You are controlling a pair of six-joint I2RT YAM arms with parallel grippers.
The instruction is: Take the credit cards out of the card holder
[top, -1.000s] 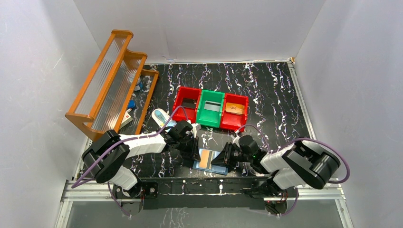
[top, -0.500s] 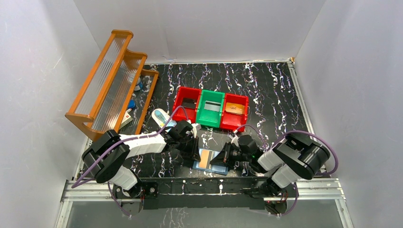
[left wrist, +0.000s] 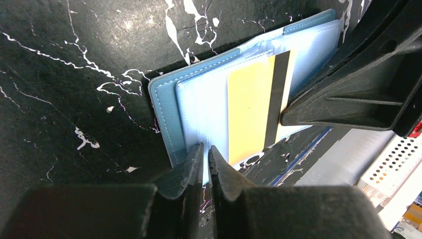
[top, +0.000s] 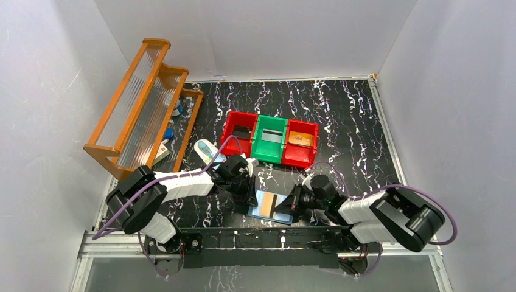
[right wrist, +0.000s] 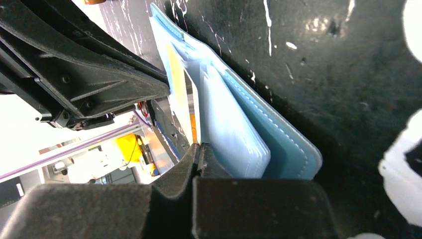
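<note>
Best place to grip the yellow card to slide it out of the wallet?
Its black-striped edge, from the side of the right gripper, low along the table: the card lies flat in its pocket, so only that edge offers a pinch. The left gripper clamps the wallet, bracing it.

Left arm (top: 182, 181) and right arm (top: 359, 210): smooth white shell links alternate with bulky black cylindrical joint housings. Each arm is seated on a black base bracket (top: 182, 242) and trailed by a thin purple cable (top: 214, 155) that loops free of the casing. Left claw (left wrist: 205, 149) and right claw (right wrist: 199, 148): matte black plastic throughout, with two fingers (right wrist: 94, 79) that taper from a broad blocky body to narrow blunt tips; their outer faces are triangular, with raised ribs, recessed panels and small round screw heads.
</note>
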